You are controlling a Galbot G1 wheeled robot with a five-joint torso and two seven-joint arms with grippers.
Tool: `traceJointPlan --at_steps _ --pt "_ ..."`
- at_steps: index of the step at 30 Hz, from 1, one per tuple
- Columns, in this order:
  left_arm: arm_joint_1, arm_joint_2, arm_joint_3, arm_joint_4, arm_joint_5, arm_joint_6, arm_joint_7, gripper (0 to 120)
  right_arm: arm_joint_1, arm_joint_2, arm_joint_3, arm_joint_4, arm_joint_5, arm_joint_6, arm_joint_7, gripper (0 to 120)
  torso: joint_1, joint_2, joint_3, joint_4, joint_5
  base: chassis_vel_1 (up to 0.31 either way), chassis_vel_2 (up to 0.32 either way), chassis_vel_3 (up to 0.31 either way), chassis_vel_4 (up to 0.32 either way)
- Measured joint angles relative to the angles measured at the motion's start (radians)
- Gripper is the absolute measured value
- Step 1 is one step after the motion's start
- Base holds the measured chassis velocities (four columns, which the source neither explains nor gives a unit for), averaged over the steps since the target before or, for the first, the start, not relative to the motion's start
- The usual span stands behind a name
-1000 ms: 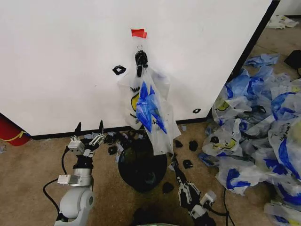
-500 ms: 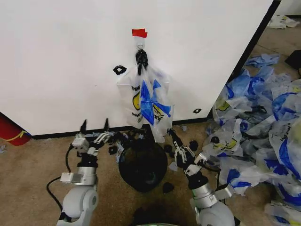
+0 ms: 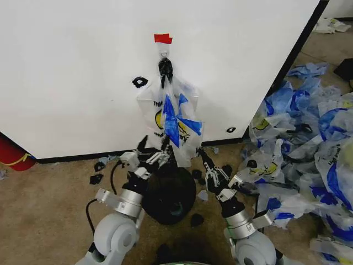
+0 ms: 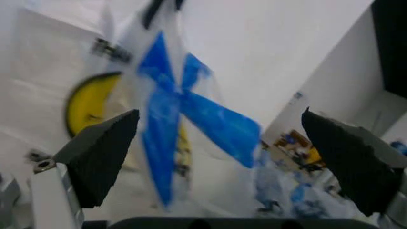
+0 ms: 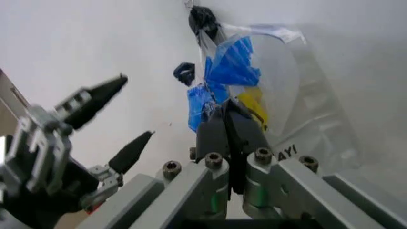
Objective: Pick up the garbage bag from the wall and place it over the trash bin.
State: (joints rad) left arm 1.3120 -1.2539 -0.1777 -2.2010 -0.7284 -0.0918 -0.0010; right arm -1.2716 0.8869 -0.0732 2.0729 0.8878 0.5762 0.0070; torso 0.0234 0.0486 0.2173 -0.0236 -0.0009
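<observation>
Garbage bag (image 3: 170, 124) hangs at frame centre on the wall (image 3: 71, 72), above the trash bin (image 3: 170, 194). My left gripper (image 3: 151, 149) gapes wide below it; my right gripper (image 3: 205, 164) is pinched closed on the bag's edge. A careless tug could tear the plastic.

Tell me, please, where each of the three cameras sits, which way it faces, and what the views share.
Head view: on the robot's head, looking forward and down at the wall, the trash bin and both arms.
Left wrist view: on the left arm, facing the garbage bag between the open left gripper fingers.
Right wrist view: on the right arm, facing the bag past the shut right gripper; the left gripper shows farther off.
All three share the hanging bag.
</observation>
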Motion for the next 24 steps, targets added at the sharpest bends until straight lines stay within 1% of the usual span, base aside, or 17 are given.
traceJointPlan --at_steps 4,7,11,12,16,21,24 --pt "-0.030 0.019 0.029 0.009 -0.025 0.006 -0.002 100 0.000 0.003 -0.005 -0.002 -0.001 -0.001 0.000 0 0.000 0.000 0.000 0.0001 0.0000 0.000 0.000 0.000 0.000" --pt "-0.079 0.043 0.060 0.038 -0.055 0.010 -0.005 100 -0.002 0.006 -0.016 -0.001 -0.001 -0.004 -0.001 0 0.000 0.000 0.000 0.0001 0.0000 0.000 0.000 0.000 0.000" --pt "-0.174 0.071 0.090 0.093 -0.087 0.008 -0.013 99 -0.013 0.006 -0.027 0.006 -0.002 -0.006 -0.009 0 0.000 0.000 0.000 -0.0001 -0.0001 0.000 0.000 0.000 0.000" --pt "-0.174 0.071 0.090 0.093 -0.087 0.008 -0.013 99 -0.013 0.006 -0.027 0.006 -0.002 -0.006 -0.009 0 0.000 0.000 0.000 -0.0001 -0.0001 0.000 0.000 0.000 0.000" --pt "-0.238 0.098 0.099 0.131 -0.100 0.000 -0.016 100 -0.025 0.005 -0.028 0.007 -0.005 -0.006 -0.017 0 0.000 0.000 0.000 -0.0002 -0.0001 0.000 0.000 0.000 0.000" --pt "-0.261 0.125 0.098 0.153 -0.102 -0.014 -0.016 99 -0.030 0.009 -0.028 0.005 -0.009 -0.005 -0.020 0 0.000 0.000 0.000 -0.0001 -0.0001 0.000 0.000 0.000 0.000" --pt "-0.253 0.137 0.085 0.151 -0.100 -0.020 -0.015 100 -0.025 0.015 -0.031 0.000 -0.009 -0.004 -0.020 0 0.000 0.000 0.000 0.0001 -0.0002 0.000 0.000 0.000 0.000"
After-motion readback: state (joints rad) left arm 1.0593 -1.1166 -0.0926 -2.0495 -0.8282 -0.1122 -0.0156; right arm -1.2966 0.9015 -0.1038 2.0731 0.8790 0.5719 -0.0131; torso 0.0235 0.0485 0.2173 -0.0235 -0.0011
